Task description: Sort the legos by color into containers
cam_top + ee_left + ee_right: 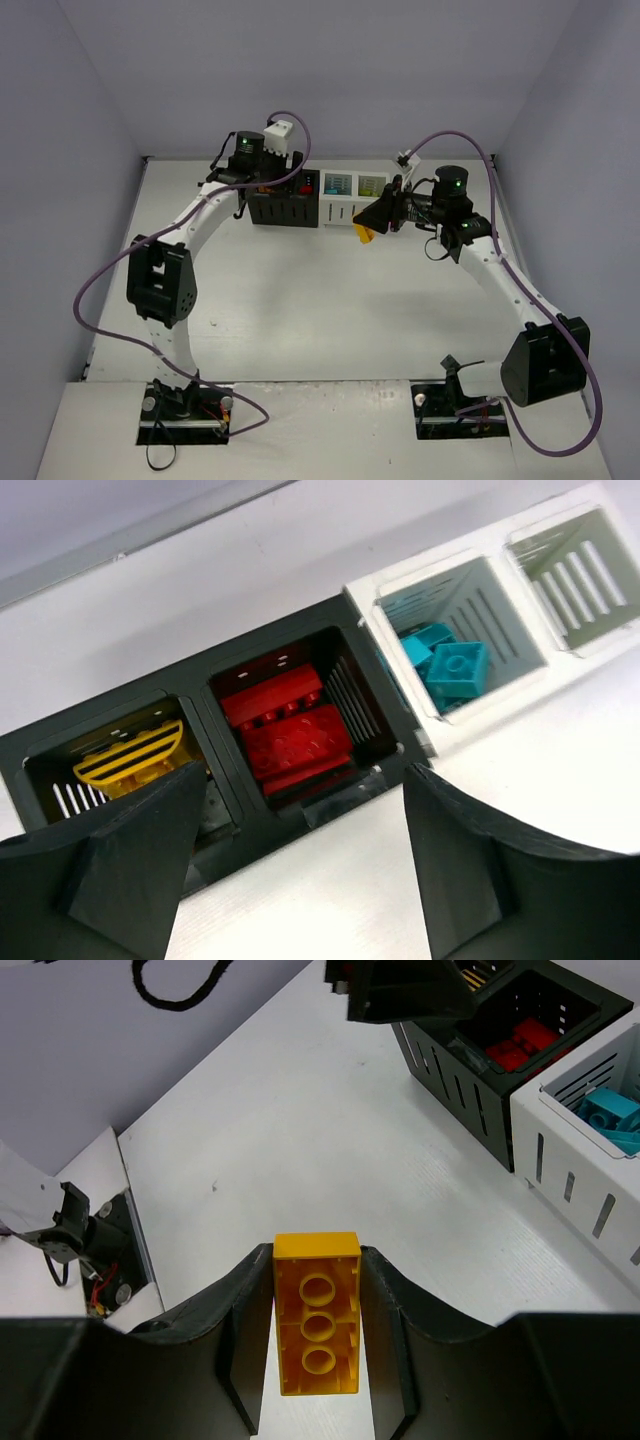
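In the right tool, orange brick shows underside.

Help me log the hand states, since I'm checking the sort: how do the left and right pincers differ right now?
The left pincer is open and empty; the right pincer is shut on an orange-yellow plastic brick. The left one hangs over the black slotted bin of red bricks; the right one is over bare white table, short of the white slotted bin. Both are black.
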### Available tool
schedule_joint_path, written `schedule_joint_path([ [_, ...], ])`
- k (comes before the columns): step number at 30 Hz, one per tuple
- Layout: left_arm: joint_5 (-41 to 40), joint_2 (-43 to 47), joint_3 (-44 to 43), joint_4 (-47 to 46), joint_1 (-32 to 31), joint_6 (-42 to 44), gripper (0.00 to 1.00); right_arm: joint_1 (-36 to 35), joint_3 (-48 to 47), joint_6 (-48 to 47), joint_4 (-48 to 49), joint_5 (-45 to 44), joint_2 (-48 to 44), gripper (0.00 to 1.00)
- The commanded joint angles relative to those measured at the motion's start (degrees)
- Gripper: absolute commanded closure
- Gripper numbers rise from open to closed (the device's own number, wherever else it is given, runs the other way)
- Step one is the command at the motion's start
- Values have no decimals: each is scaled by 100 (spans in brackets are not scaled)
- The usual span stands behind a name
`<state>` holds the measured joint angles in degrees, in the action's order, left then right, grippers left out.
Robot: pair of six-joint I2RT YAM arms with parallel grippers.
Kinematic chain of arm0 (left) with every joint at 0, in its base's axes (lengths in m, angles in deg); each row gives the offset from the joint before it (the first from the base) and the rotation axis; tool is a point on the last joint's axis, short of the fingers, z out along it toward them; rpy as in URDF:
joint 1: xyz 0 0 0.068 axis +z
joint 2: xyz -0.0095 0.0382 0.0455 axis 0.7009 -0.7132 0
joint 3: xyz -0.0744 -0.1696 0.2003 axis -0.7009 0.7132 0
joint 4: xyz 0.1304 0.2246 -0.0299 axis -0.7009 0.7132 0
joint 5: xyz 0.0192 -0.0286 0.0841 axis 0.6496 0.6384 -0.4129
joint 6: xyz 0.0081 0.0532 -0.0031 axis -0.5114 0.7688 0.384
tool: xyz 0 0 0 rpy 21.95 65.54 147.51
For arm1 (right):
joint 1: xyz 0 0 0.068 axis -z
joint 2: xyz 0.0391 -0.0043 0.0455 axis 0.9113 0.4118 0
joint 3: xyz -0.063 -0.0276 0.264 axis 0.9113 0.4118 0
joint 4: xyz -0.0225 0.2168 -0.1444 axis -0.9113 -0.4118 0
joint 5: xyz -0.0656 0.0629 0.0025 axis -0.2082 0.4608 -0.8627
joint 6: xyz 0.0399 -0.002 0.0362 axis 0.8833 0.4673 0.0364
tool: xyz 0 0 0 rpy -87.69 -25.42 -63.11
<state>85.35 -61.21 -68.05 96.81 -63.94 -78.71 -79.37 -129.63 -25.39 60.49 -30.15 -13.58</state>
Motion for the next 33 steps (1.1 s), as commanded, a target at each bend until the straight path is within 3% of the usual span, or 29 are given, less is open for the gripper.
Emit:
schedule_joint_path([
  [1, 192, 1052, 259, -386, -77, -70, 27, -2, -196, 255, 660, 26, -84, 100],
  [4, 790, 1536, 1005, -833, -86, -131, 27, -2, -240, 423, 941, 122, -14, 100],
  [8, 2439, 2414, 1921, -1677, -77, -525, 27, -37, -327, 739, 1345, 377, 118, 100],
  [12, 3417, 2820, 2546, -2651, -182, -1124, 27, -98, -336, 1134, 1846, 580, 197, 100],
  [15, 3805, 3014, 2801, -2768, -428, -1107, 27, -212, -406, 1319, 2137, 755, 294, 100],
  [23, 3921, 3093, 2934, -2821, -859, -1037, 27, -608, -741, 1320, 2164, 1072, 461, 100],
  [33, 3534, 3076, 3206, -4007, -877, -1853, 28, -775, -556, 1460, 2357, 1055, 321, 100],
])
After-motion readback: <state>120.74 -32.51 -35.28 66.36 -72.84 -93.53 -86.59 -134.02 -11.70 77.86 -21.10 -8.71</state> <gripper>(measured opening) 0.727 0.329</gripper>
